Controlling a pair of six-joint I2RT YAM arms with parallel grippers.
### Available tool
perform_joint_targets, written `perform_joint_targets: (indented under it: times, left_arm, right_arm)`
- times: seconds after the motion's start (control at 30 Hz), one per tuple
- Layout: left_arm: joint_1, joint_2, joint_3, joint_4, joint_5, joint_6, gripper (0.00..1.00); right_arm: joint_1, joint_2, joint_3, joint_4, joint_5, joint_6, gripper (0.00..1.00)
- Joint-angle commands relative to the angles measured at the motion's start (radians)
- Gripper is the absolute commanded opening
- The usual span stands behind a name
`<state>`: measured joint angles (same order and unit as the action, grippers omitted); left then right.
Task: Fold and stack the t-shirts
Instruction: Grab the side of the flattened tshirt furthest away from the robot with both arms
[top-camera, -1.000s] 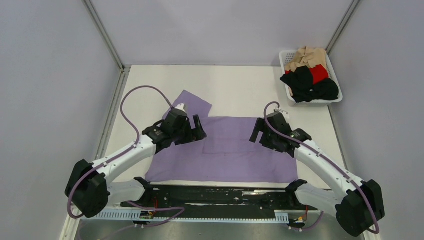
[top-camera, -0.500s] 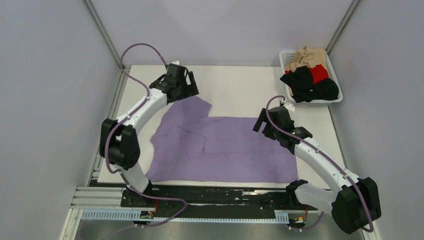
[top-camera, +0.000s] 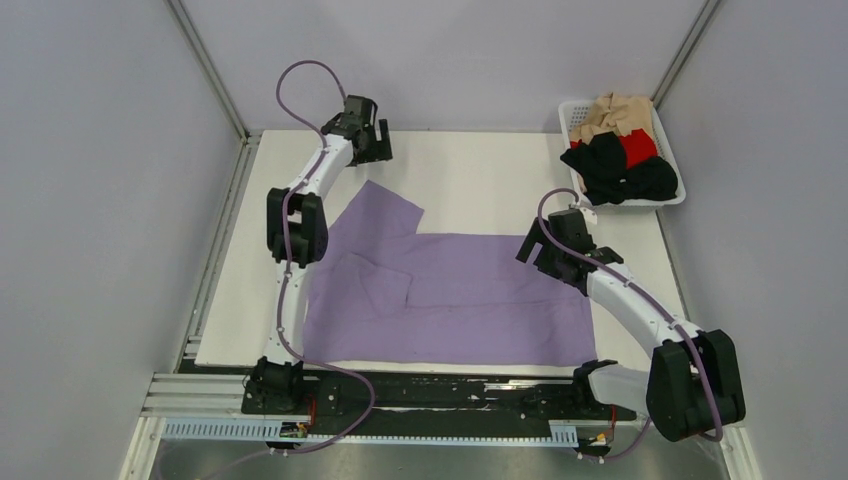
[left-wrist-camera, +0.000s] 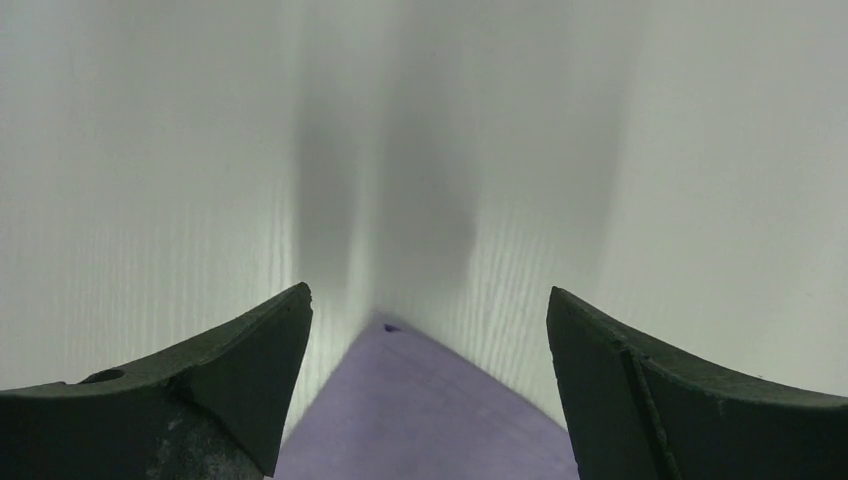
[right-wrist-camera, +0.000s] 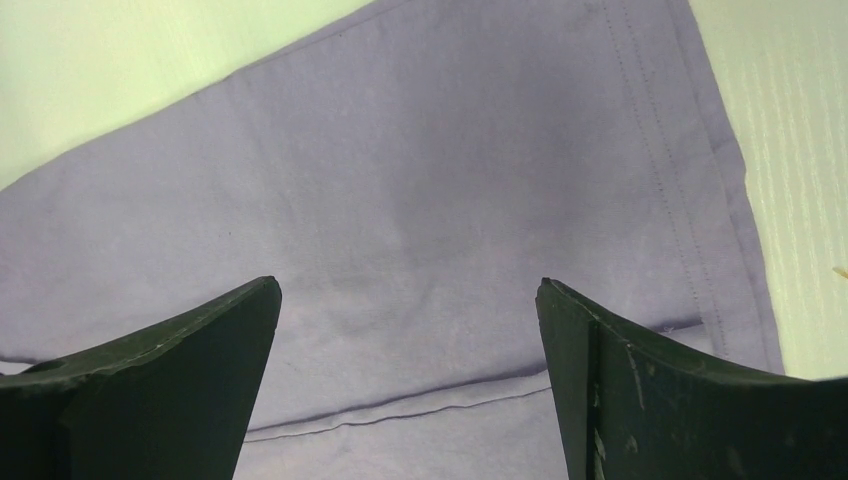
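The lavender t-shirt (top-camera: 470, 300) lies spread flat on the white table, one sleeve (top-camera: 385, 208) pointing to the back left. My left gripper (top-camera: 368, 146) is stretched to the table's far edge, beyond that sleeve, open and empty. In the left wrist view the sleeve's corner (left-wrist-camera: 425, 410) shows below the left gripper (left-wrist-camera: 428, 295). My right gripper (top-camera: 535, 250) hovers over the shirt's back right corner, open and empty. The right wrist view shows the right gripper (right-wrist-camera: 408, 285) above the shirt's cloth (right-wrist-camera: 430, 190) and its stitched hem (right-wrist-camera: 690, 190). Black (top-camera: 612, 168), red (top-camera: 640, 148) and tan (top-camera: 615, 115) shirts lie in the basket.
The white mesh basket (top-camera: 572, 112) stands at the back right, beside the table's right edge. Grey walls enclose the table on the left, back and right. A small folded flap (top-camera: 385, 285) lies on the shirt's left half.
My left arm has swung from over the shirt's left half out to the table's far edge. My right gripper has shifted slightly right and back. The shirt's left side now lies uncovered.
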<state>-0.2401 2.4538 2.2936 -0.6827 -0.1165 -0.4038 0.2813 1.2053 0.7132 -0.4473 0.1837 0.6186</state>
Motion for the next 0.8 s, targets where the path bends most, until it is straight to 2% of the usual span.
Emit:
perform_joint_targets:
  times: [0.0, 0.17, 0.5, 0.77]
  left_arm:
    - [0.035, 0.054, 0.073, -0.029, 0.066, 0.057, 0.93]
    - [0.036, 0.062, 0.012, 0.005, 0.057, 0.088, 0.9]
    - [0.029, 0.083, 0.005, -0.079, 0.135, 0.16, 0.8]
    - [0.007, 0.095, -0.001, -0.121, 0.065, 0.173, 0.65]
  right_arm:
    - [-0.012, 0.004, -0.006, 0.043, -0.014, -0.024, 1.0]
    - [-0.016, 0.018, -0.01, 0.044, -0.006, -0.028, 1.0]
    - [-0.016, 0.039, -0.006, 0.043, -0.008, -0.025, 1.0]
    - [-0.015, 0.023, -0.015, 0.044, -0.009, -0.022, 1.0]
